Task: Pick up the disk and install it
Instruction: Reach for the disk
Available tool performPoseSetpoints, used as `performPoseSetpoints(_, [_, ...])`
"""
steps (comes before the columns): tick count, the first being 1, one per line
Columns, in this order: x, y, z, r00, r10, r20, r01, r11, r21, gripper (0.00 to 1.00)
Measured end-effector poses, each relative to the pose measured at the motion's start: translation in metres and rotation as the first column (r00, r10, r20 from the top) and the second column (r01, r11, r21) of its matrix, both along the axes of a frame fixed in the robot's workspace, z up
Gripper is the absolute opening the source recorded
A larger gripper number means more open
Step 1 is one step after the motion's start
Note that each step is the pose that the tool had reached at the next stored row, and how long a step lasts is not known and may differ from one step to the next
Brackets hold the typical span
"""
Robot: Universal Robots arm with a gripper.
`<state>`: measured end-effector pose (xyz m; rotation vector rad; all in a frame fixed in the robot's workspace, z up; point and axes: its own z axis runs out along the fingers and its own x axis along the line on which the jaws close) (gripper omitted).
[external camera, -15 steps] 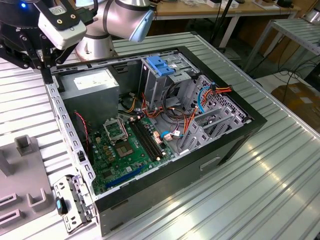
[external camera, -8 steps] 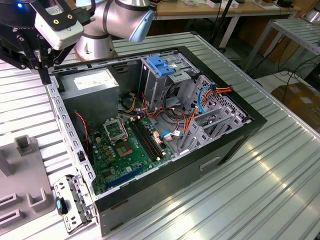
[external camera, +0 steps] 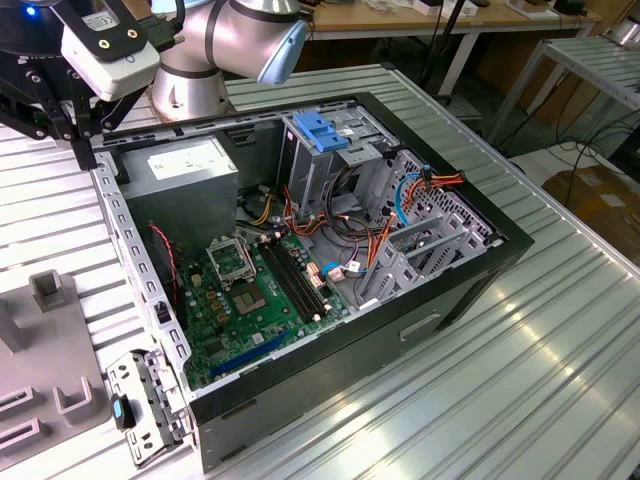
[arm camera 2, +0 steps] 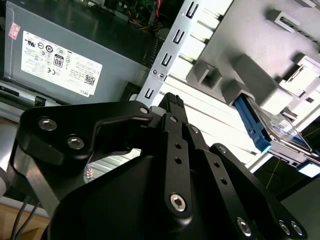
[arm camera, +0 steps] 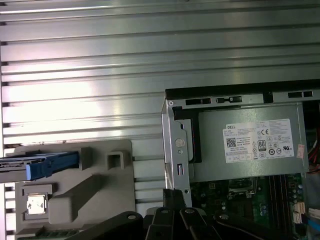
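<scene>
Pressed together with nothing between them, the black fingers (arm camera 2: 172,102) of the gripper (arm camera: 173,194) hang just above the perforated metal edge of the open computer case (external camera: 400,330), at the corner where the grey power supply (arm camera: 250,145) with its white sticker sits. From where I stand, the exterior view has the gripper (external camera: 84,150) at the case's far corner on that view's left, under the arm's pale camera housing.

The disk (arm camera: 50,164) is not in the grasp. It stands on edge in a slot of the grey moulded holder (arm camera: 100,185), which lies flat on the table just beside the case. One blue side rail faces the camera in both wrist views. In the second wrist view the disk (arm camera 2: 252,122) is off to the side of the fingers, well apart from them, with part of the holder (arm camera 2: 250,70) and its raised blocks between the two. Fingers and disk do not touch.

Further off, inside the case, the green motherboard (external camera: 250,300) lies flat on the bottom. Beyond it a metal drive cage with a blue plastic latch (external camera: 325,140) stands among orange and blue cables. All of it rests on a ribbed aluminium table (external camera: 520,380), which catches the light.
</scene>
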<state>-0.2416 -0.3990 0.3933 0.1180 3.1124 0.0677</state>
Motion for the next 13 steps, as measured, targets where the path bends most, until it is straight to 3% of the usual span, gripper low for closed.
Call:
performPoseSetpoints(7, [-0.0043, 0.0000, 0.0000, 1.0000, 0.000, 0.0000, 0.000, 1.0000, 0.0000, 0.11])
performPoseSetpoints(13, [-0.0134, 0.0012, 0.0000, 1.0000, 0.000, -0.0009, 0.000, 1.0000, 0.0000, 0.11])
